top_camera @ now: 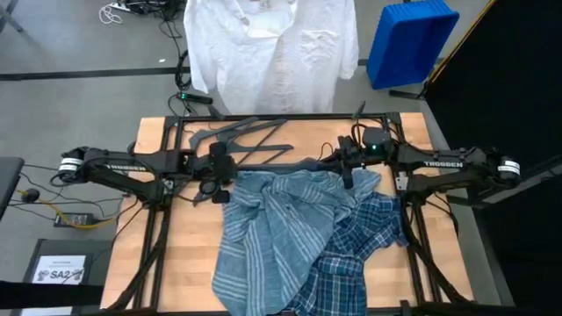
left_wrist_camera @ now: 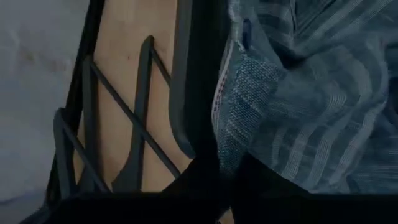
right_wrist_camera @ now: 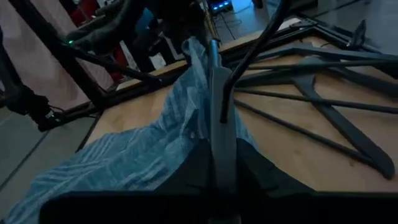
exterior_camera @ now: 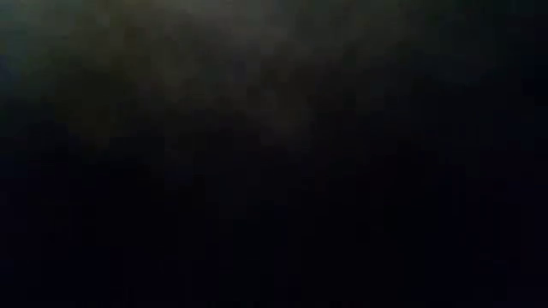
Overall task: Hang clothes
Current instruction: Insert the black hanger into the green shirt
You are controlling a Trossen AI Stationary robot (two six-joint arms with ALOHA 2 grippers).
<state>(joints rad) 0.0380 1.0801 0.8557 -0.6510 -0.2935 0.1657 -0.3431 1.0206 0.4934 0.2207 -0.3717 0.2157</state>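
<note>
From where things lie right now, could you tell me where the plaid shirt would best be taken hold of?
I would grip the plaid shirt at its exposed edge by the table's right side, coming from above with the right end effector. The striped shirt lies over its left part, so only that side is free. A collar would suit hanging better, but none shows.
</note>
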